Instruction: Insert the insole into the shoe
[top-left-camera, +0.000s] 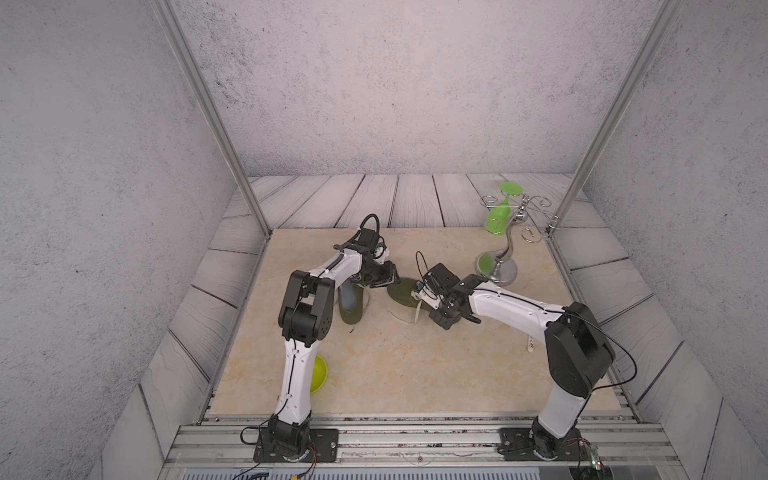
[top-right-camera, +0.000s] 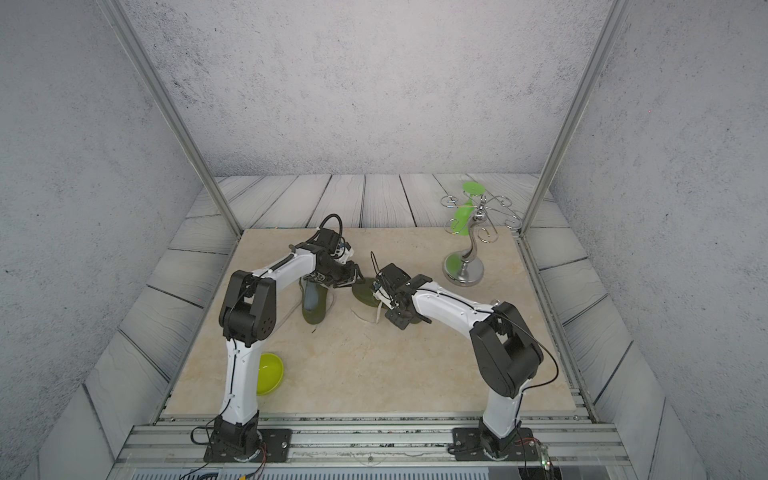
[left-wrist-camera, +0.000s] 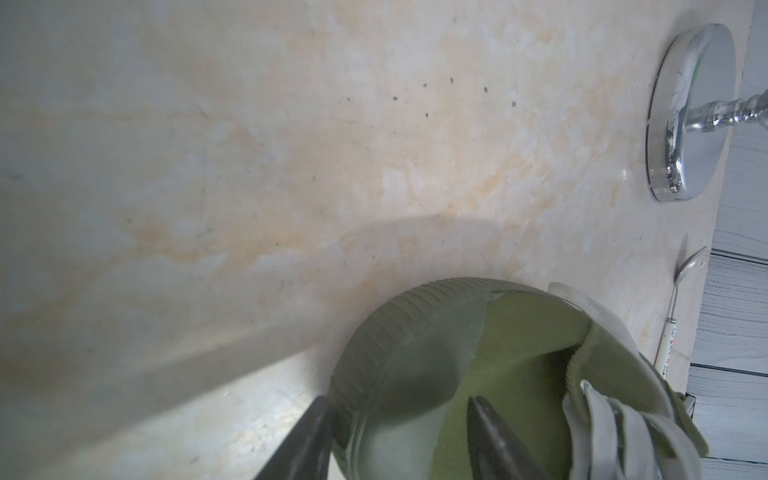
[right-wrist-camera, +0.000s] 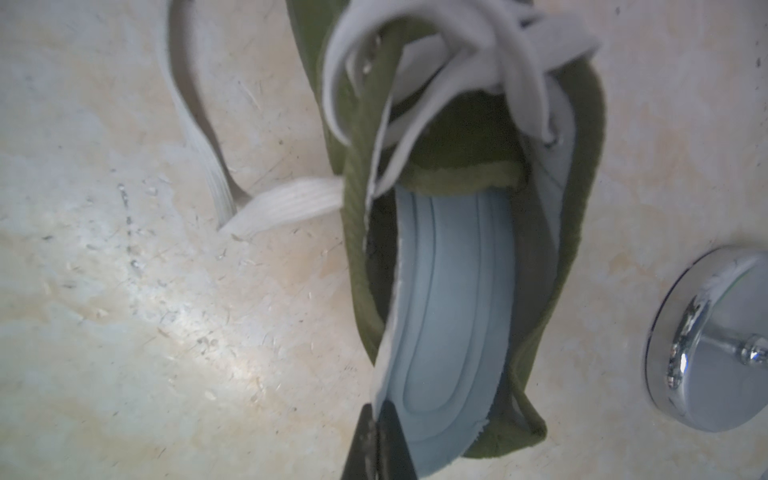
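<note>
Mid table (top-left-camera: 415, 365), slightly far of centre: a green shoe (top-left-camera: 401, 291) is seen in both top views, toe to the left, heel to the right and hidden under the right arm.

Left gripper (left-wrist-camera: 398, 400): fingers are spread and clamped across the toe, one set against the ribbed rubber rim, one laid on the green upper.

Right gripper (right-wrist-camera: 378, 409): fingers are brought together, pinched on the edge of the insole (right-wrist-camera: 449, 311) at its heel end.

Insole: pale blue, and partly in the shoe. Its forepart is tucked under the tongue; its heel end is held at the heel opening, with one edge raised above the collar.

Laces (right-wrist-camera: 286, 203): white, loose, with one end trailed on the table beside the shoe.

A second shoe (top-left-camera: 353, 318) is noted left of the first, under the left arm, with blue showing inside.

A chrome stand (top-left-camera: 500, 268) is placed far right, with a green glass (top-left-camera: 498, 217) hung from it. A spoon (left-wrist-camera: 690, 262) is seen at the right edge, and a green bowl (top-left-camera: 320, 374) near left, partly hidden behind the left arm.
</note>
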